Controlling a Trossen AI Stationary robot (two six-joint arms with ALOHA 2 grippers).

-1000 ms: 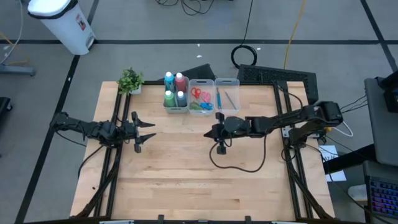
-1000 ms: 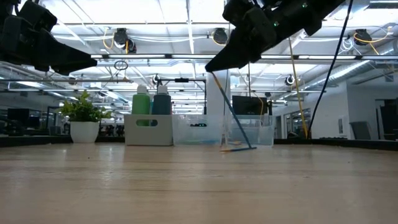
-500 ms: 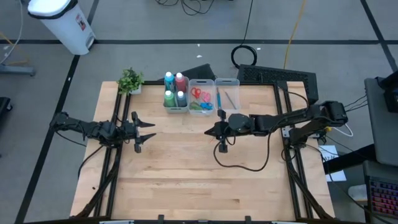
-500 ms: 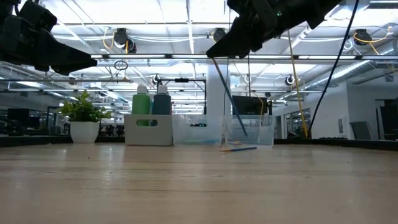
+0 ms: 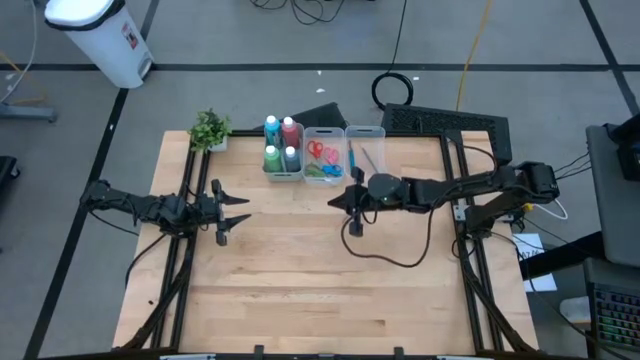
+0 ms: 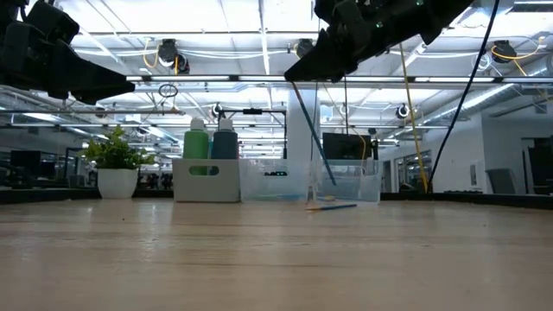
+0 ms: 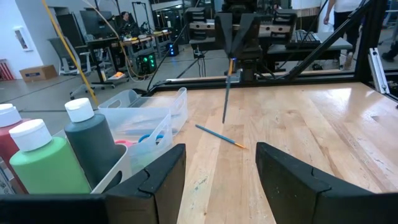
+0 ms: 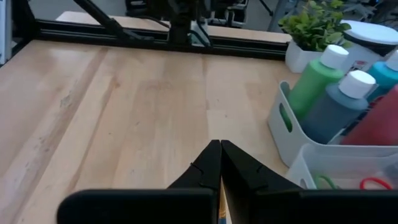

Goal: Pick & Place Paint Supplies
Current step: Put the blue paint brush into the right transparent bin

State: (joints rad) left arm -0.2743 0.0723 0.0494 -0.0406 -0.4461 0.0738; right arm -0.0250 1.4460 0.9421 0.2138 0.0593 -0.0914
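The bare wooden bench fills the lower half of the low view. Just right of centre there, a thin loose brush lies flat on the boards, in front of the bins.

Above it, at the top centre of the frame, the right claw is pinched together on a blue-handled brush. This brush hangs slanted down toward the right, with its lower end clear of the bench and in front of the rightmost clear bin.

At the left centre of the high view, the left claw hangs over the bench with its fingers apart, holding nothing, well apart from the bins.

Along the upper edge of the bench in the high view stand three bins in a row:
- The left bin holds the paint bottles.
- The middle bin holds the scissors.
- The right bin holds more brushes.

A potted plant sits to their left, at the bench's corner.
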